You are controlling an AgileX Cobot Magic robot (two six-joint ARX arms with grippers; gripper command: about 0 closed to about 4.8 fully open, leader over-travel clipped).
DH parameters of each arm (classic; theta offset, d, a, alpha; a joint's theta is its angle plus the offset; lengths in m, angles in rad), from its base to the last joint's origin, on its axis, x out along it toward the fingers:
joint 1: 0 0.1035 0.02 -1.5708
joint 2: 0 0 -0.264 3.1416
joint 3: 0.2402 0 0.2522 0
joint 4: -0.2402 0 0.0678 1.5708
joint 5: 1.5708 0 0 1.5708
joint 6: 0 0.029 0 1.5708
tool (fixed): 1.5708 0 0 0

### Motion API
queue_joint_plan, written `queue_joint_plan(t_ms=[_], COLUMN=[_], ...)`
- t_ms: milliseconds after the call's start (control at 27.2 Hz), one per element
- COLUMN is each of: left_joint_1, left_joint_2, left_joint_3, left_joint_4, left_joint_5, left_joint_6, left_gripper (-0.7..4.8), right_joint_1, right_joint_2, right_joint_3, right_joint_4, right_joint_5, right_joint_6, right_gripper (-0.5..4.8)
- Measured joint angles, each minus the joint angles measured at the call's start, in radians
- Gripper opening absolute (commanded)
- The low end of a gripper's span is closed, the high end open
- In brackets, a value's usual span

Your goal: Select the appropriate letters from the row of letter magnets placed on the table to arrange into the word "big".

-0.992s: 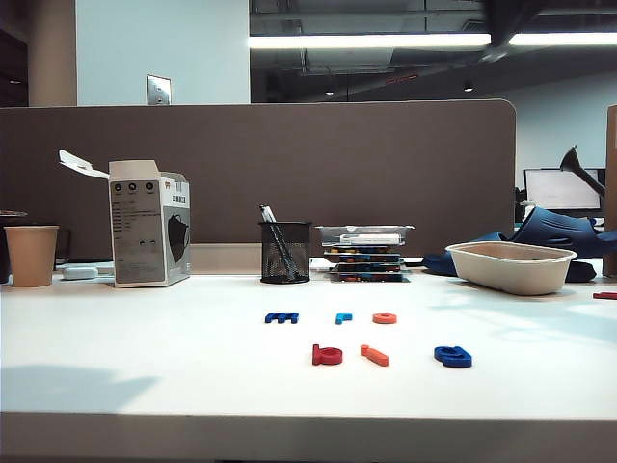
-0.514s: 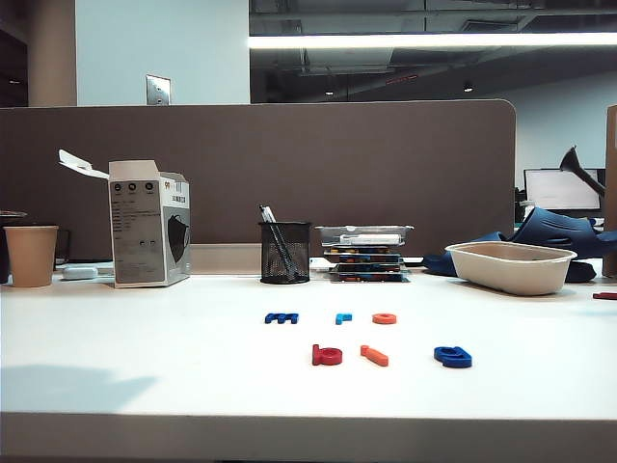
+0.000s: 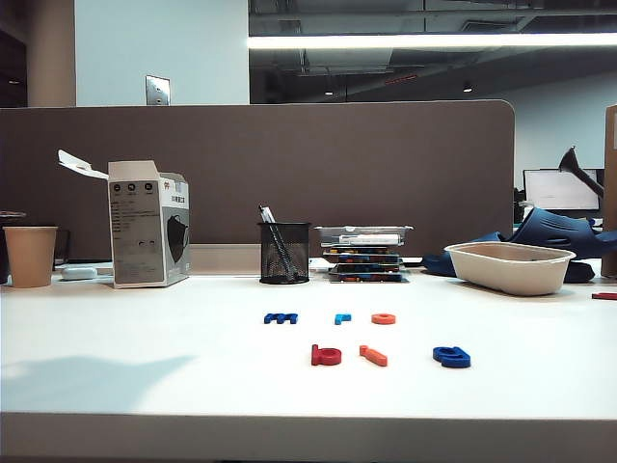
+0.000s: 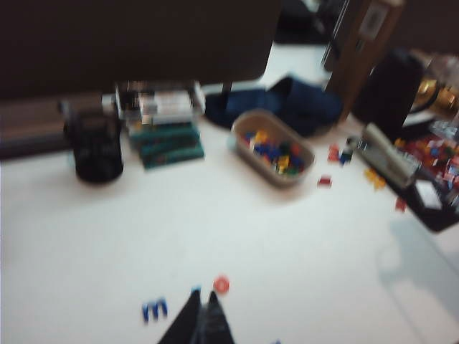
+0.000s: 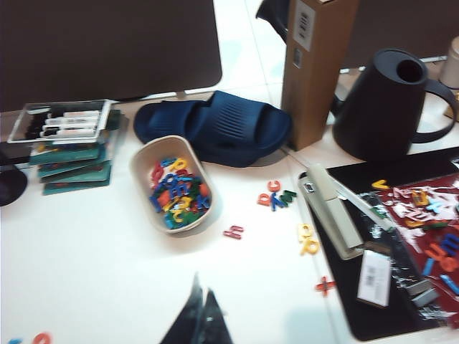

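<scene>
On the white tabletop (image 3: pixel 145 357) I see b (image 3: pixel 326 356), i (image 3: pixel 374 356) and g (image 3: pixel 451 357) lined up in front, with m (image 3: pixel 281 317) and the orange ring (image 3: pixel 384 318) behind. My left tool (image 4: pixel 203 321) hangs clenched high above the table; my right tool (image 5: pixel 201 315) sits clenched, well apart. Since a second ago, no letter has moved. The beige bowl (image 5: pixel 143 175) holds mixed colored letters.

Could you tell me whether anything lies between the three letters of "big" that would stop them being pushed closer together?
Nothing visible does. In the exterior view the red b, orange i and blue g lie in one front row with only bare table between them. The blue m, light-blue piece and orange ring lie behind.
</scene>
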Motion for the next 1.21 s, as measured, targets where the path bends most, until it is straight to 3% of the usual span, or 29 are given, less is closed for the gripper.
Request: queue_joint_plan(t_ms=[184,478,624,808,1029,1212], left_joint_1=[0.135,0.481,0.67,0.834,1.022,1.061], left_joint_2=[0.001,0.002,-0.011,-0.045,-0.106,-0.188], left_joint_3=[0.014,0.118,0.167,0.18,0.179,0.144], left_joint_4=[0.114,0.151,0.166,0.174,0.08,0.041], left_joint_5=[0.086,0.22,0.295,0.349,0.423,0.428], left_joint_6=[0.127,0.269,0.325,0.352,0.358,0.358], left_gripper=[-0.05,-0.05,-0.05,-0.05,-0.05,-0.05], right_joint_1=[0.001,0.001,0.001,0.002,0.019,0.052], right_joint_2=[-0.095,-0.229,-0.338,-0.457,-0.57,-0.654], right_joint_3=[-0.113,-0.26,-0.397,-0.525,-0.663,-0.788], right_joint_4=[0.006,0.059,0.165,0.26,0.301,0.334], right_joint_5=[-0.069,-0.071,-0.088,-0.119,-0.121,-0.126], right_joint_6=[0.003,0.008,0.056,0.068,0.068,0.069], right_gripper=[-0.03,-0.03,-0.03,-0.03,-0.03,-0.03])
